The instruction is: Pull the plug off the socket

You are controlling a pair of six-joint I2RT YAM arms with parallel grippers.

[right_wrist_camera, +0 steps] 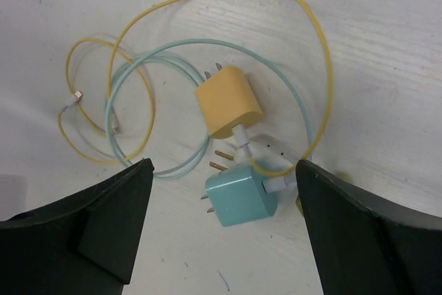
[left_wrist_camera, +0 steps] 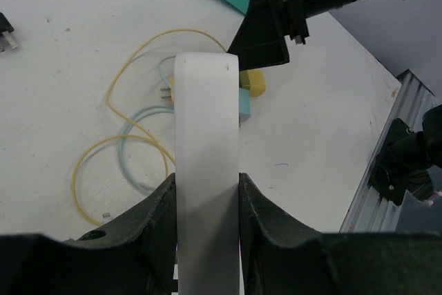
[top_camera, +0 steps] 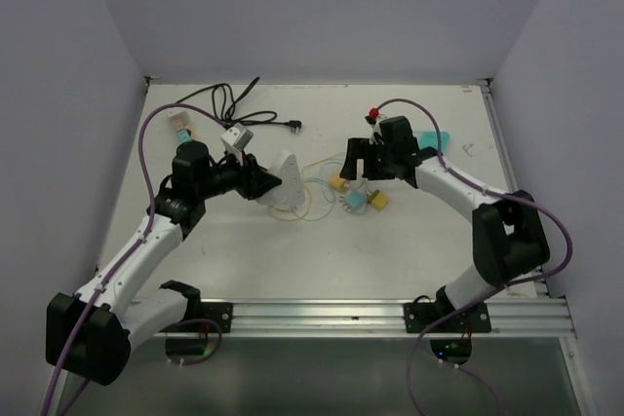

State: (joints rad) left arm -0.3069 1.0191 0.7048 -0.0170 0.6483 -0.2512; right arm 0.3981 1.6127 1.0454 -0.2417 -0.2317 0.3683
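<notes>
Left fingers (left_wrist_camera: 148, 233) clamped on the white socket strip (left_wrist_camera: 207, 136), right fingers (right_wrist_camera: 103, 226) spread above the yellow plug (right_wrist_camera: 228, 110) and teal plug (right_wrist_camera: 238, 198) lying free on the bench (right_wrist_camera: 387, 32); best withdrawn straight upward, clear of the looped cables (right_wrist_camera: 323, 60).

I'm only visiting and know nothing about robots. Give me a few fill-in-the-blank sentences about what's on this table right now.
1. The left gripper is shut on a ____ socket strip.
2. The right gripper hangs ____ over the two plugs.
3. Next to the teal plug lies a ____ plug.
Missing words: white; open; yellow.
</notes>
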